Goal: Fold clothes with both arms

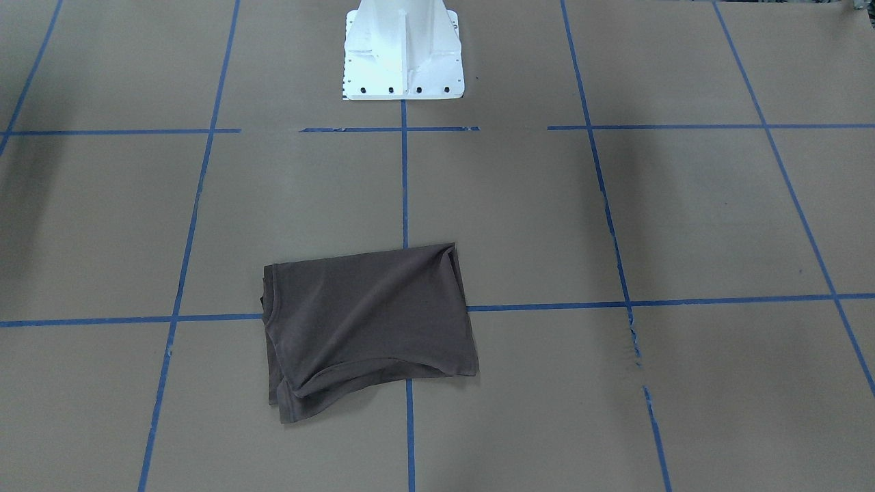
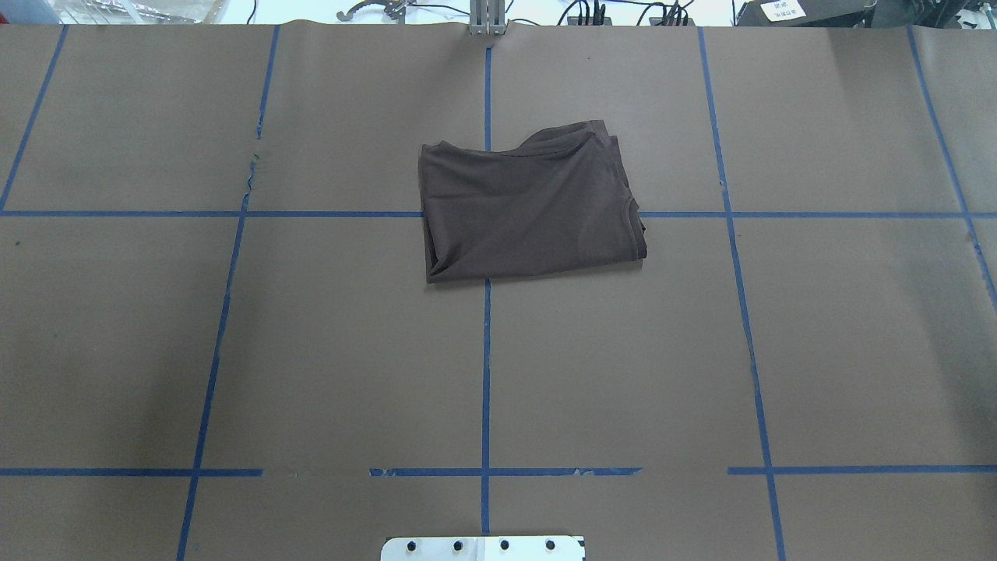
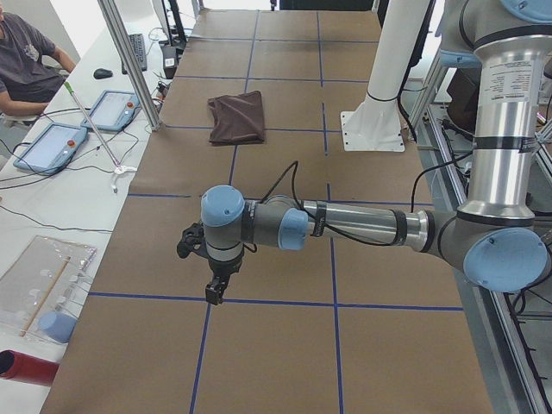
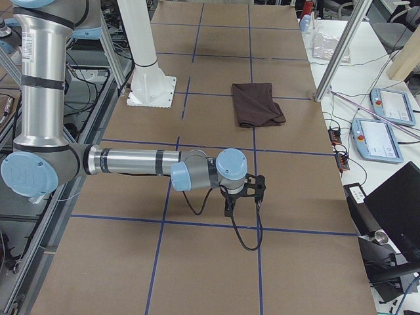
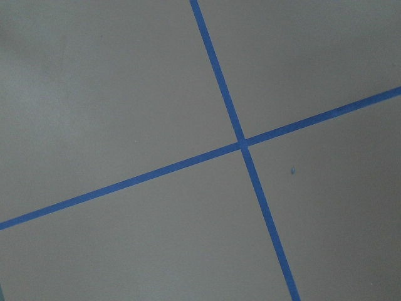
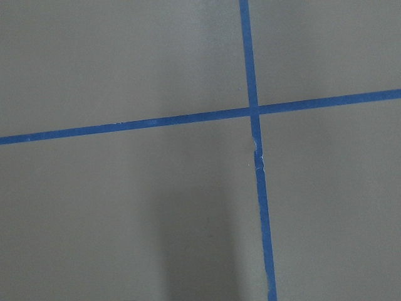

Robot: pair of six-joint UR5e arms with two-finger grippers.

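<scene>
Left gripper (image 3: pixel 215 291) and right gripper (image 4: pixel 230 207) are held over the table (image 1: pixel 615 410), well apart from the folded T-shirt (image 1: pixel 366 321); the jaws of both stand wide open.

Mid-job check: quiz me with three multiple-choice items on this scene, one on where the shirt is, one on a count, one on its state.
1. Where does the T-shirt lie?
A. over a crossing of blue tape lines, out in front of the white pedestal
B. at the robot's far left end
C. draped over the pedestal

2. How many garments show?
A. one
B. two
C. three

3. What state is the shirt in?
A. spread flat, sleeves out
B. folded into a compact rectangle
C. bunched up and lifted

Answers:
1 A, the overhead view shows two tape lines running under it.
2 A, no view shows a second garment.
3 B, layered edges show along its sides, and the left tool and right tool are well away from it.
</scene>
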